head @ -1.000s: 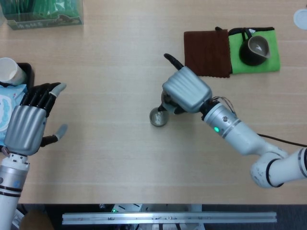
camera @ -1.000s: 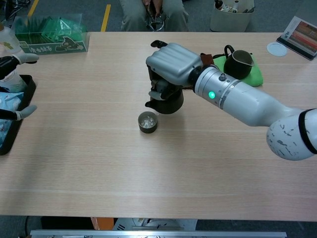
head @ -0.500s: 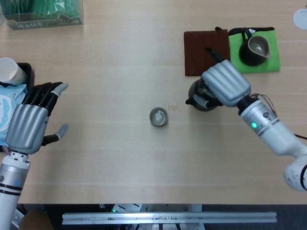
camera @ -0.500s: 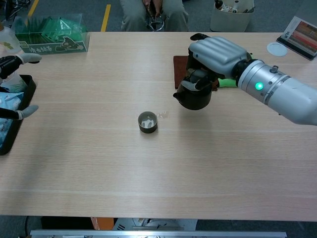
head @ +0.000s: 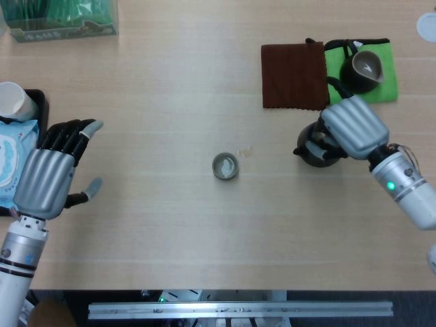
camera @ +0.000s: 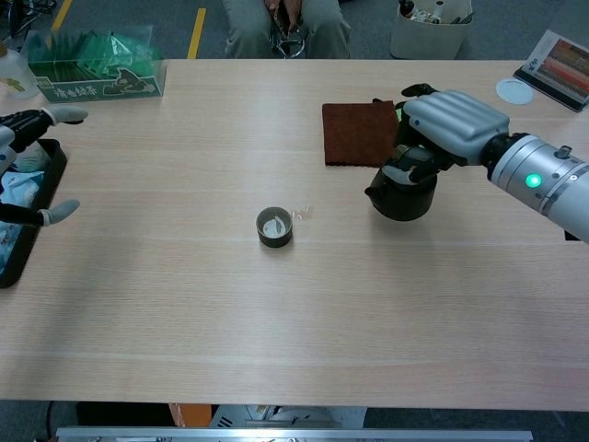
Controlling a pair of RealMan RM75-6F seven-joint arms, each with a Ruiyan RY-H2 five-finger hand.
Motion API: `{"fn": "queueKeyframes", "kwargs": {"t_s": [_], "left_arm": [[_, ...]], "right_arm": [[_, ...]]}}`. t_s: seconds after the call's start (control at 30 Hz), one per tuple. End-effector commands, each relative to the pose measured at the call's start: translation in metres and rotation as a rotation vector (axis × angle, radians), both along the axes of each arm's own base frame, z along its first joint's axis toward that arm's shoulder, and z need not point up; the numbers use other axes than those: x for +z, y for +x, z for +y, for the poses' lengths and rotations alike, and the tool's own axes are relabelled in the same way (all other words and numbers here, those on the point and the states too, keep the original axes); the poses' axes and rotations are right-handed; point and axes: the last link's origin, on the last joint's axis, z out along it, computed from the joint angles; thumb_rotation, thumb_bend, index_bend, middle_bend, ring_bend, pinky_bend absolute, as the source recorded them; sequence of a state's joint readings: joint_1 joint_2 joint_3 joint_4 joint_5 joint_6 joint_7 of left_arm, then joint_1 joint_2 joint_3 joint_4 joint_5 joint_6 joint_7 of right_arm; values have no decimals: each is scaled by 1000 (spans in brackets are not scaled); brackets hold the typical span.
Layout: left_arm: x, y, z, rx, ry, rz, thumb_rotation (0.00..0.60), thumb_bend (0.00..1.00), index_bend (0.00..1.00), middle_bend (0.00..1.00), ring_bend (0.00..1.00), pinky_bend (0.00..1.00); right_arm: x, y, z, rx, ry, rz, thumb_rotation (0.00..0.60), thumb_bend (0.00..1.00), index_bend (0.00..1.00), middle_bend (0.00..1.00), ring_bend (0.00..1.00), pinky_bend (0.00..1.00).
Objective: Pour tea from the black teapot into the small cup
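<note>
The black teapot (head: 315,151) is gripped by the right robot hand (head: 349,127), whose fingers are wrapped over its top and handle side, so that only the lower body and the spout are seen in the head view; in the chest view the black teapot (camera: 402,194) is seen beneath the right robot hand (camera: 448,124), with its base low over or on the bench (camera: 276,322); which of the two cannot be told. The small cup (head: 225,165) is taken as the landmark: it stands upright on the bare wood, and a pale content is seen inside it in the chest view (camera: 275,226). The teapot is held well to the right of the cup, apart from it, with its spout turned toward the cup. A few small wet spots (head: 244,150) are seen just beside the cup, on its teapot side. A brown cloth (head: 294,76) is laid flat beyond the cup and to its right, and a green cloth (head: 381,85) is laid against the brown cloth's right edge, with a dark pitcher (head: 365,68) standing on it. The left robot hand (head: 51,170) is held far to the left of the cup, spread wide with nothing in it, next to a black tray (camera: 41,198). A green box (head: 65,17) is placed at the far left corner of the bench.
</note>
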State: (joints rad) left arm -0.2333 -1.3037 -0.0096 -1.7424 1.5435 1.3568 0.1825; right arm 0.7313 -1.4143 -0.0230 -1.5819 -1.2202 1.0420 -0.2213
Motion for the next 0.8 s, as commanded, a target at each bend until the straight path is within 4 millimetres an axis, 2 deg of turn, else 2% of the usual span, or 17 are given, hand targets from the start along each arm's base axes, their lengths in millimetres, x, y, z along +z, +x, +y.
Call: {"fn": "queueKeyframes", "kwargs": {"t_s": [0.03, 0.37, 0.8], "left_arm": [[-2, 0, 0, 1, -5, 1, 600, 251, 97, 146, 126, 157], [-6, -1, 1, 7, -17, 4, 600, 250, 97, 146, 126, 157], [-7, -3, 0, 18, -30, 11, 600, 251, 95, 146, 126, 157]], "right_arm": [[-4, -12, 2, -28, 8, 7, 485, 327, 1000, 884, 868, 67], [-15, -31, 4, -62, 14, 24, 484, 327, 1000, 852, 839, 67], [-22, -39, 8, -60, 18, 47, 485, 322, 980, 808, 802, 63]]}}
